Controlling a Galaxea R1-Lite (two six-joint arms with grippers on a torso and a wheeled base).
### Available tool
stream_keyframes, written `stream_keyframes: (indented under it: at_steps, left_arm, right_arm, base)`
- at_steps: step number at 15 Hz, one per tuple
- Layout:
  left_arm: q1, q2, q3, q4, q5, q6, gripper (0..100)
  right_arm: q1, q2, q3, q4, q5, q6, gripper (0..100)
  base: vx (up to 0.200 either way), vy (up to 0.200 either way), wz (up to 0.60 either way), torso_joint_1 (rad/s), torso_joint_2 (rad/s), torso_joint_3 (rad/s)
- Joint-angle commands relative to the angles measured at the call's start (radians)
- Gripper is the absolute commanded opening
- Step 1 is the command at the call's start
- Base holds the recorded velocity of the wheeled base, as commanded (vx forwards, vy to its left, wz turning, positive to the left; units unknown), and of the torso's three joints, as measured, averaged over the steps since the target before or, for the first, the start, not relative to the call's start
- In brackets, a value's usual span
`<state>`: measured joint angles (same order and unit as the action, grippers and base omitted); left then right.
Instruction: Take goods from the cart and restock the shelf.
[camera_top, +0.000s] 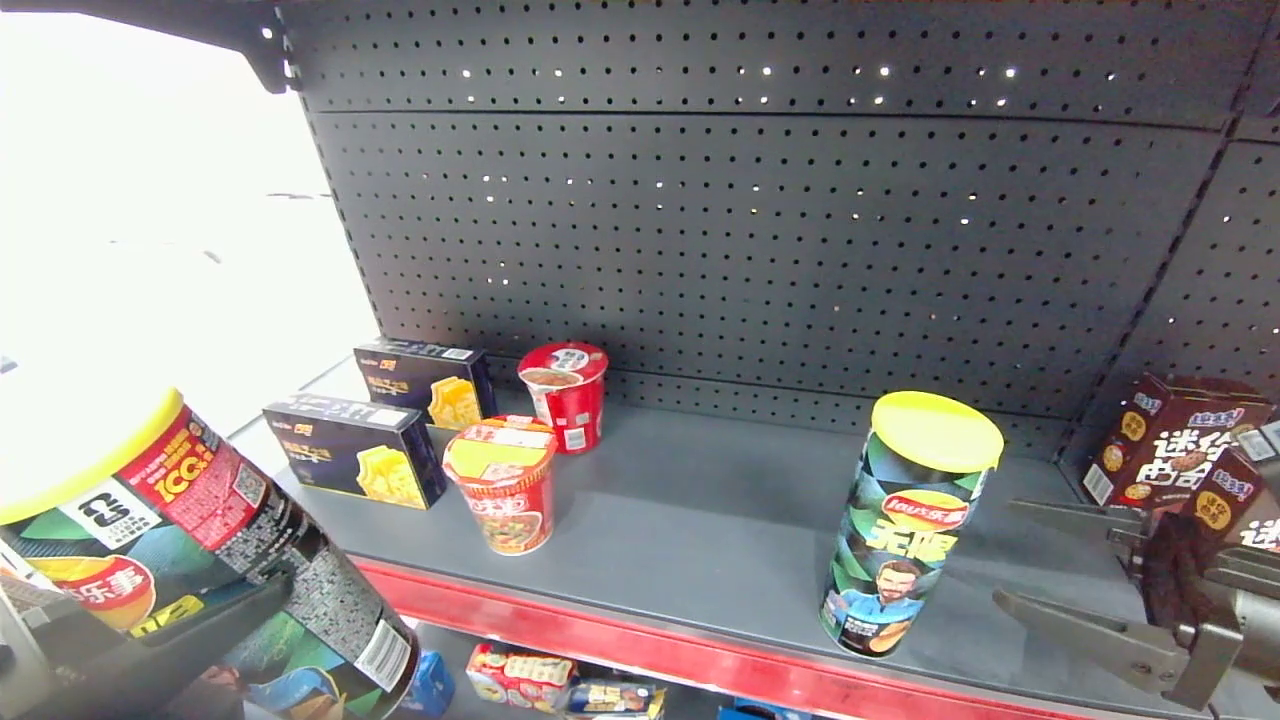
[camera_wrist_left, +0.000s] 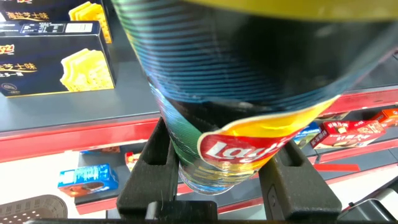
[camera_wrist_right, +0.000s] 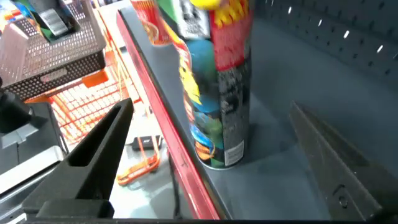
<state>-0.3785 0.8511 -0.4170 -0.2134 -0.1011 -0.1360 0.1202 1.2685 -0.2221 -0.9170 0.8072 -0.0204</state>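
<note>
Left gripper (camera_wrist_left: 222, 171): fingers clamped on a tilted, yellow-lidded can (camera_top: 200, 530), held in front of the shelf (camera_top: 700, 520) and its red edge (camera_top: 640, 635). Beyond it, on the grey deck: boxes (camera_top: 360, 450) and cups (camera_top: 505, 490). Right gripper (camera_top: 1005, 553): jaws wide apart, empty, just beside a second can (camera_top: 910, 530), which stands upright. Behind: black pegboard (camera_top: 750, 250).

We see chip can (camera_wrist_right: 217, 81) upright on shelf (camera_wrist_right: 280, 177) nr its front edge, btwn our R gripper's (camera_wrist_right: 209, 106) spread fingers; orange cart (camera_wrist_right: 87, 93) beyond.
</note>
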Motion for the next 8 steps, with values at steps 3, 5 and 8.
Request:
stream_keyframes:
  at_steps: [3,5,8]
  left_arm:
    - [0.001,-0.046,0.034,0.0,0.003,-0.007,0]
    - [0.001,-0.061,0.038,0.0,0.003,-0.022,0]
    - [0.001,-0.061,0.032,0.0,0.003,-0.027,0]
  right_arm:
    - [-0.017,-0.202,0.027,0.073,-0.013,0.0,100]
    - [-0.053,-0.293,0.033,0.142,-0.014,0.0,100]
    - [-0.09,-0.363,0.023,0.191,-0.054,0.002,100]
  base:
    - [0.0,0.0,0.0,0.0,0.0,0.0]
    - [0.0,0.0,0.0,0.0,0.0,0.0]
    - [0.0,0.0,0.0,0.0,0.0,0.0]
